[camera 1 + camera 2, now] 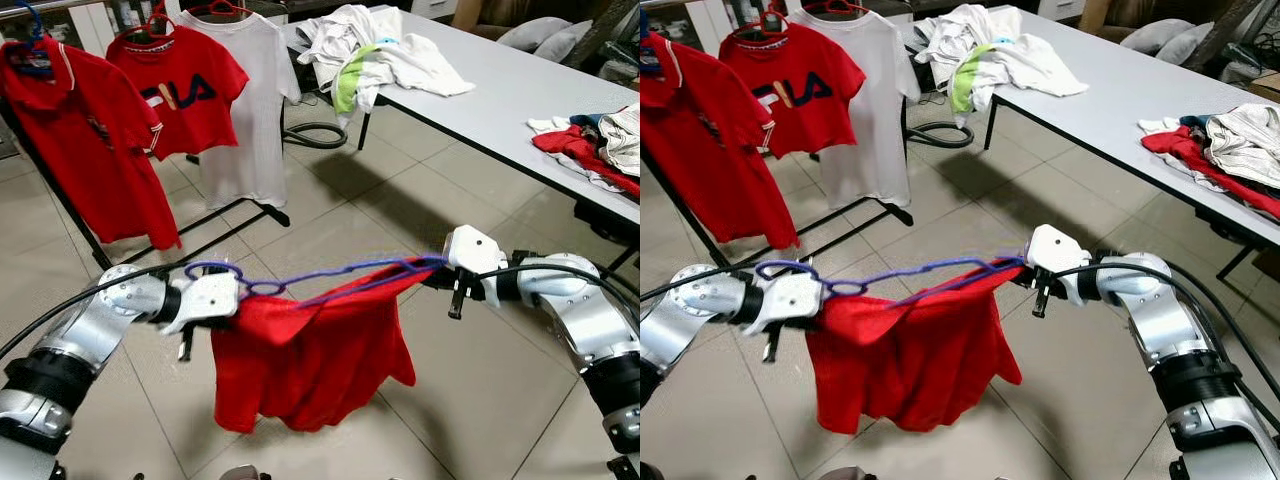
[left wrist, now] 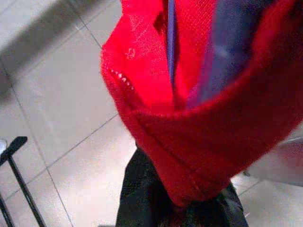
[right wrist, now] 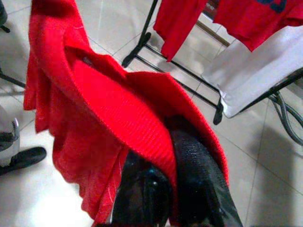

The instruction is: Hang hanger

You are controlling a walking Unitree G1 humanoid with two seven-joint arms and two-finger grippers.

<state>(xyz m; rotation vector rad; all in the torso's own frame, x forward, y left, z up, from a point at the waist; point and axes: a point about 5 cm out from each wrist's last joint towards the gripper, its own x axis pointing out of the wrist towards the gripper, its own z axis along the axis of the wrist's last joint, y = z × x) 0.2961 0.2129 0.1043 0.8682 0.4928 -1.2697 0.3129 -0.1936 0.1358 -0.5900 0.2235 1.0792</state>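
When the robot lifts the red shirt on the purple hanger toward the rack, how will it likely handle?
The red shirt is probably floppy: it sags in folds below the purple hanger. It looks light, as the thin hanger barely bows between the left hand and right hand. It may slip sideways, since it hangs bunched and uneven.

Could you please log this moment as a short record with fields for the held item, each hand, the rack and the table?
held item: red shirt on a purple hanger, carried level between both hands above the tiled floor
left hand: at the hook end of the hanger, shut on shirt fabric
right hand: at the far end, fingers shut on red fabric
rack: ahead on the left, holding a red polo, a red FILA shirt and a white shirt
table: to the right, clothes piled on it
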